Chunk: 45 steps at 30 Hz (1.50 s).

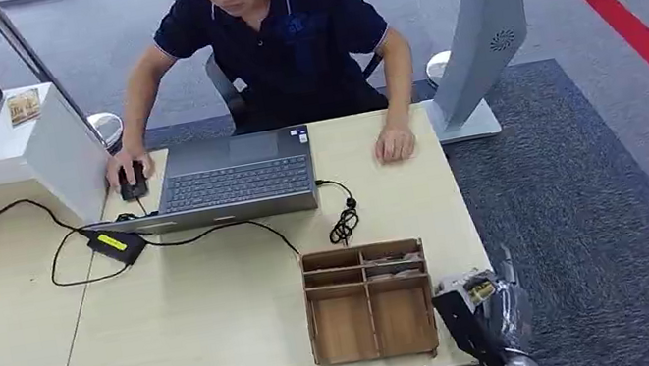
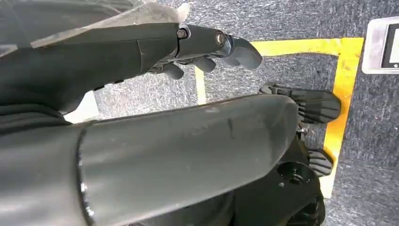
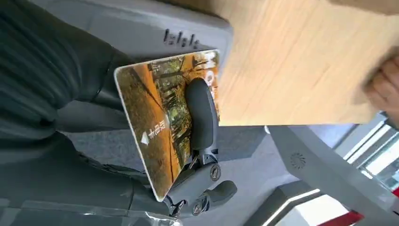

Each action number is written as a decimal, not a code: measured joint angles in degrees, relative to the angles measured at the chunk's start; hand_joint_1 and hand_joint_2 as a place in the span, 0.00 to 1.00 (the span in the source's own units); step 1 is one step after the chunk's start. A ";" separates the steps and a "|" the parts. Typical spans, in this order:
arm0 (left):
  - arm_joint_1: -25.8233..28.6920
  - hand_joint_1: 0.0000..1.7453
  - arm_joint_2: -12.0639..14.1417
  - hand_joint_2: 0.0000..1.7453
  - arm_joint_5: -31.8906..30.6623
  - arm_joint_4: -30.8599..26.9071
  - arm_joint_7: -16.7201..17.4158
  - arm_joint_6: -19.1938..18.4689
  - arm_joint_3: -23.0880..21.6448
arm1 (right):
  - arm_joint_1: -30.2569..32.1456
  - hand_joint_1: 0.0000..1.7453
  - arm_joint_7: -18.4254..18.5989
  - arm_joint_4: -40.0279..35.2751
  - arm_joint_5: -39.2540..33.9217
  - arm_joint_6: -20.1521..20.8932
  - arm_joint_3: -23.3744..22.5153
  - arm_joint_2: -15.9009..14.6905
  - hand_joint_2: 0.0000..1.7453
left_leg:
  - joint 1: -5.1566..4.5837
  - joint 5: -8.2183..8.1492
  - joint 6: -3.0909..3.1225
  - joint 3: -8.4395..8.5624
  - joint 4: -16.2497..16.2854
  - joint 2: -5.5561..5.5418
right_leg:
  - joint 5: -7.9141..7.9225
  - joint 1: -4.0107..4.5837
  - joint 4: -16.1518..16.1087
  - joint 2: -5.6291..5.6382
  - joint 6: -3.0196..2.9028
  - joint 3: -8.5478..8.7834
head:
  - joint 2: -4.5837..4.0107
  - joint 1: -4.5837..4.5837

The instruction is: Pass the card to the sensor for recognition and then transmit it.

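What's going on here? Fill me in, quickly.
The robot's right hand holds an orange picture card pinned under its thumb, beside the edge of the wooden table. Its left hand hangs empty over the floor, fingers loosely extended. Across the table a person works at a laptop, one hand on a mouse. A wooden compartment tray sits near the robot's corner of the table.

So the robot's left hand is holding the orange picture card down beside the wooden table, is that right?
Not quite: it is the right hand that holds the orange picture card, a finger pressed across its face, beside the light wooden table, as the right wrist view shows. The left hand holds nothing above the grey carpet.
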 joint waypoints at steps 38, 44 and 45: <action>0.00 0.00 0.00 0.00 0.07 -0.02 0.00 -0.09 -0.04 | -1.68 1.00 -1.65 -1.10 -10.02 -0.04 1.48 3.15 1.00 | 0.02 0.01 0.00 0.10 0.00 0.03 | 0.01 0.02 0.01 0.03 0.00 0.11 | 0.00 0.00; 0.00 0.00 0.00 0.00 0.09 -0.02 0.00 -0.09 -0.04 | -0.67 1.00 -2.22 -5.73 -10.24 -0.04 5.22 3.15 1.00 | 0.02 0.00 -0.01 0.06 0.00 0.04 | 0.01 0.02 0.02 0.03 -0.01 0.07 | 0.00 0.00; 0.00 0.00 0.00 0.00 0.09 -0.02 0.00 -0.11 -0.04 | -0.43 1.00 -2.20 -6.49 -10.11 -0.04 5.79 3.15 1.00 | 0.02 0.00 -0.01 0.06 0.00 0.03 | 0.01 0.02 0.02 0.03 -0.01 0.07 | 0.00 0.00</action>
